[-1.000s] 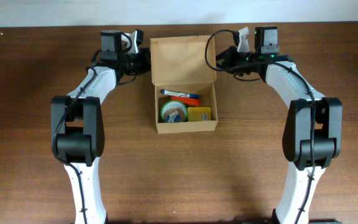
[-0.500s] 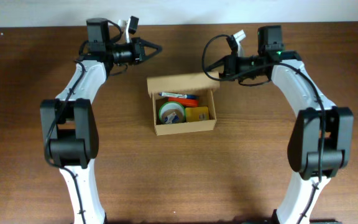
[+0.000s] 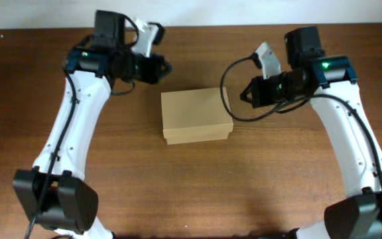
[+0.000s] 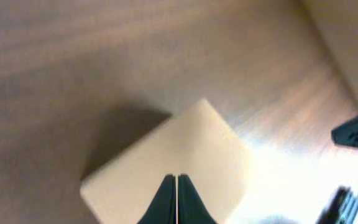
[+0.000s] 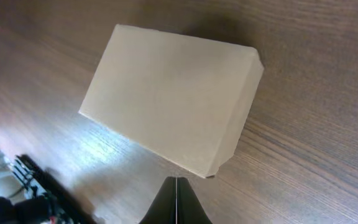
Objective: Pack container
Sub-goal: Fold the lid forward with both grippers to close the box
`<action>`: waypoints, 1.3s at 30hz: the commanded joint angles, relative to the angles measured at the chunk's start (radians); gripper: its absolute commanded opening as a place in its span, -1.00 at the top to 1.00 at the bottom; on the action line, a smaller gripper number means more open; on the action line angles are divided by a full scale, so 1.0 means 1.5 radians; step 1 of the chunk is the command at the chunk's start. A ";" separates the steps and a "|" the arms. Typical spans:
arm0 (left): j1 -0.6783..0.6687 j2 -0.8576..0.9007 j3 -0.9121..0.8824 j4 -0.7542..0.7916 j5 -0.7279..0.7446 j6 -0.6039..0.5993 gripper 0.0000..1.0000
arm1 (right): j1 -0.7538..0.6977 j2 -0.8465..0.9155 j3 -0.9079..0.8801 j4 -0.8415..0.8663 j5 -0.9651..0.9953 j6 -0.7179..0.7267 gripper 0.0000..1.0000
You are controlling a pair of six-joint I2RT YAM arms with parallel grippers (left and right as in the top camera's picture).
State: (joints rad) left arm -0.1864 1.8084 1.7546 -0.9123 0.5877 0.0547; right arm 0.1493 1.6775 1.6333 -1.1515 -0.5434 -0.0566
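Container (image 3: 196, 117) lid down, left hand (image 3: 167, 66) and right hand (image 3: 245, 95) flanking it, both closed

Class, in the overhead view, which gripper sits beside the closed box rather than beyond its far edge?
The right gripper, off the right end of the box. The left gripper lies beyond the far edge, by the left corner.

Left arm (image 3: 68, 133), left of the container (image 3: 196, 116), had white link shells, black joint housings and a green LED (image 3: 85, 54) at the wrist. Right arm (image 3: 351, 136), right of the container, had the same finish, plus a long black cable (image 3: 225, 89) loop. Fingers (image 4: 165, 200) were black and tapered.
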 commanded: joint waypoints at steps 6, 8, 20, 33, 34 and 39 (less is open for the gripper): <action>-0.026 -0.001 -0.097 -0.049 -0.058 0.034 0.96 | 0.058 0.003 -0.155 0.117 0.014 0.011 0.92; -0.033 -0.001 -0.125 -0.048 -0.058 0.035 0.96 | 0.058 0.003 -0.196 0.159 0.013 0.013 0.93; -0.048 -0.001 -0.226 -0.038 -0.077 0.035 0.96 | 0.058 0.009 -0.307 0.249 0.004 0.025 0.93; -0.046 -0.093 -0.292 0.052 -0.113 -0.027 0.96 | 0.056 -0.051 -0.307 0.259 0.004 0.026 0.92; -0.039 -0.119 -0.292 0.064 -0.137 -0.062 0.96 | 0.055 -0.070 -0.307 0.266 0.006 0.026 0.93; 0.029 -0.193 -0.293 0.090 -0.163 -0.091 0.96 | 0.027 -0.133 -0.307 0.275 0.104 0.083 0.93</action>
State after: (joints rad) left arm -0.1810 1.5299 1.3148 -0.7795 0.3759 -0.0422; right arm 0.2131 1.4971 1.1751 -0.7391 -0.4690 0.0257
